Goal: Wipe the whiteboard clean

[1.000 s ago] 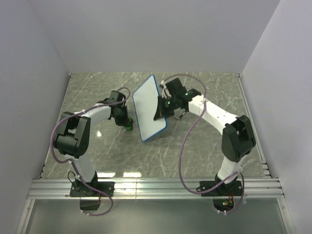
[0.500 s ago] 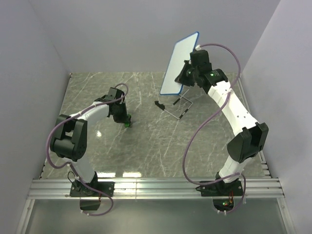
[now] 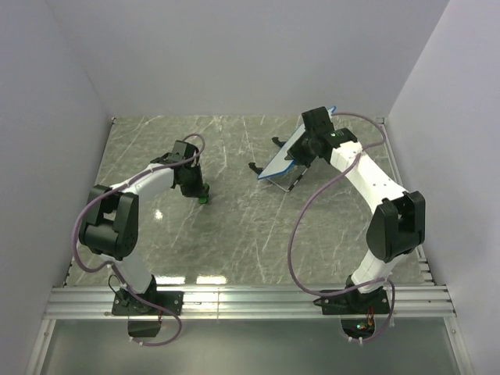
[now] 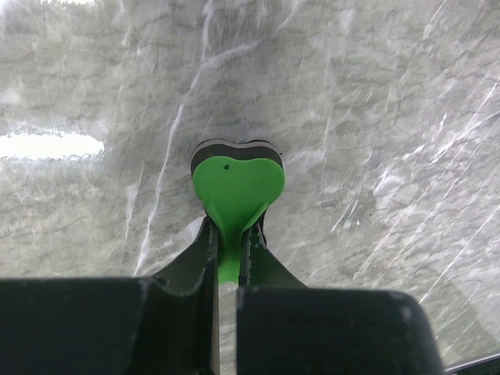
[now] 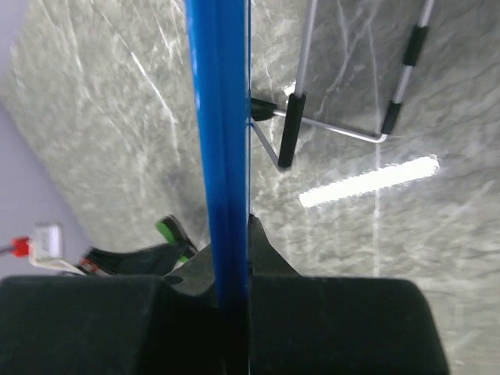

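Top external view: across the marbled counter (image 3: 234,234), the right arm has carried the whiteboard (image 3: 283,162) out of the centre, where a second ago it stood tilted just beside the left arm. It went up through a high lift and is now low at the far right. There it hangs tilted, nearly edge-on, with a separate wire stand (image 3: 285,181) and its black holders beneath it, at or just above the surface. The move puts the board well apart from the eraser (image 3: 205,197), which suggests the wiping is over and the board is being set down. Whether its face is clean cannot be told from these angles. The right hand (image 3: 308,144) is clenched on the board's blue frame (image 5: 223,117), which runs straight between its fingers. The left hand (image 3: 199,190), at the left, is clamped tight on the green tab of the small green-and-black eraser, which appears to rest pad-down on the counter.
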